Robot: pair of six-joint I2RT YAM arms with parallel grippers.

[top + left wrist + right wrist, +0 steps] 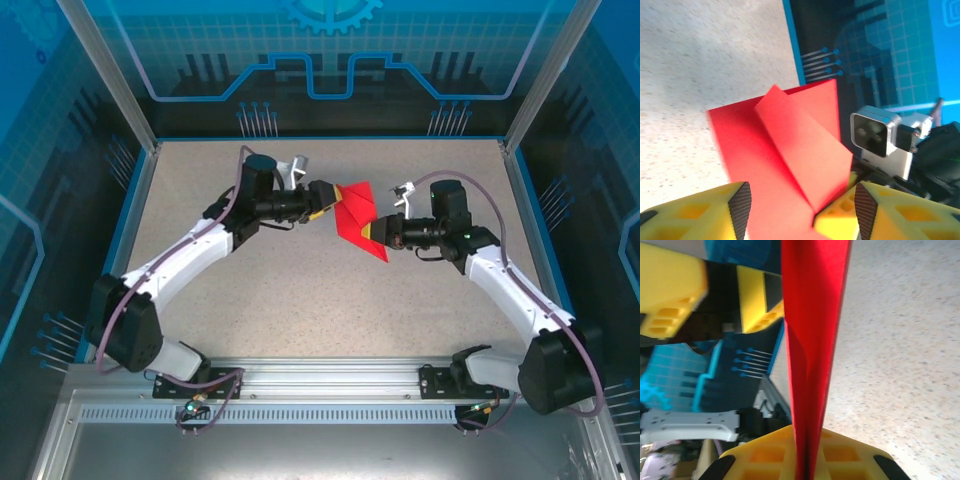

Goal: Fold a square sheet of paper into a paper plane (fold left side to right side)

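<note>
The red paper (357,212) is folded into a pointy shape. It is over the middle of the speckled table (300,300), between the two grippers. The right gripper (380,232) is at the right side of the paper, and its jaws are pinched shut on the paper's right edge. In the right wrist view the paper stands on its edge like a thin red strip and goes down into the gripper's yellow fingers (765,455). The left gripper (322,198) is at the left side of the paper, and its jaws are apart. In the left wrist view the paper lies in the gap between its two yellow fingertips (705,215). I can't tell if the paper touches either one. One flap of the paper sticks up along a crease.
</note>
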